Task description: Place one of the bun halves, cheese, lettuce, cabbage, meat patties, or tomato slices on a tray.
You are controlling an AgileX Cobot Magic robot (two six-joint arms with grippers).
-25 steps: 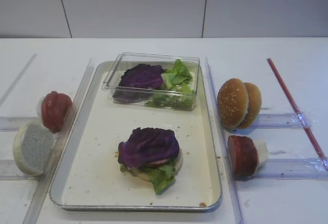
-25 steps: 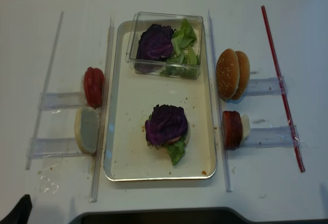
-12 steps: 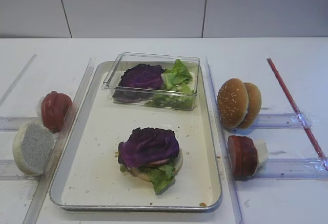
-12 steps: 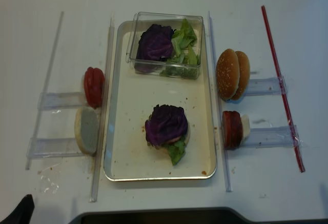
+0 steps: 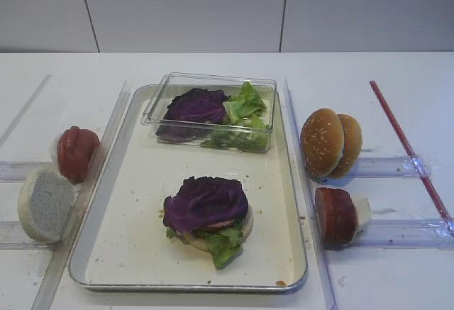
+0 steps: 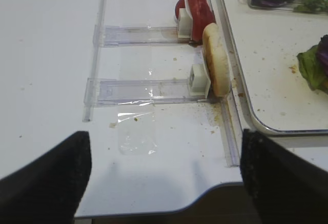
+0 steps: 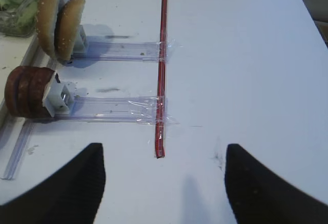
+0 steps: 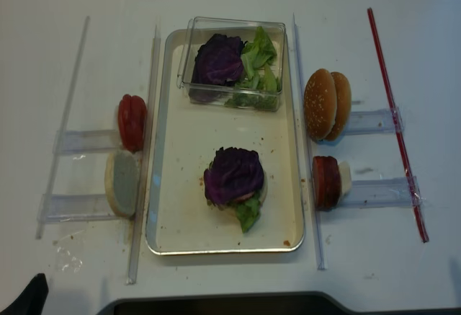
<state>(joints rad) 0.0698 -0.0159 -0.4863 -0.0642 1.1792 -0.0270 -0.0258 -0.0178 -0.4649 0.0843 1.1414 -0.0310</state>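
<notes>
Left gripper (image 6: 164,178) sits wide open over the bare table edge, touching nothing. The tray (image 5: 135,203) holds a stack topped with purple cabbage (image 5: 206,202), lettuce (image 5: 223,245) poking out underneath. Bun halves (image 5: 330,142) stand just right of the tray. Right gripper (image 7: 164,180) hangs with fingers spread and holds nothing.

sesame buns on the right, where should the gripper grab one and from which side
Probably from above, with a finger on each flat side of the nearer bun half. Both halves stand on edge, leaning together at the end of a clear rail, so the rounded top rim is free. The right gripper is empty and open.
</notes>
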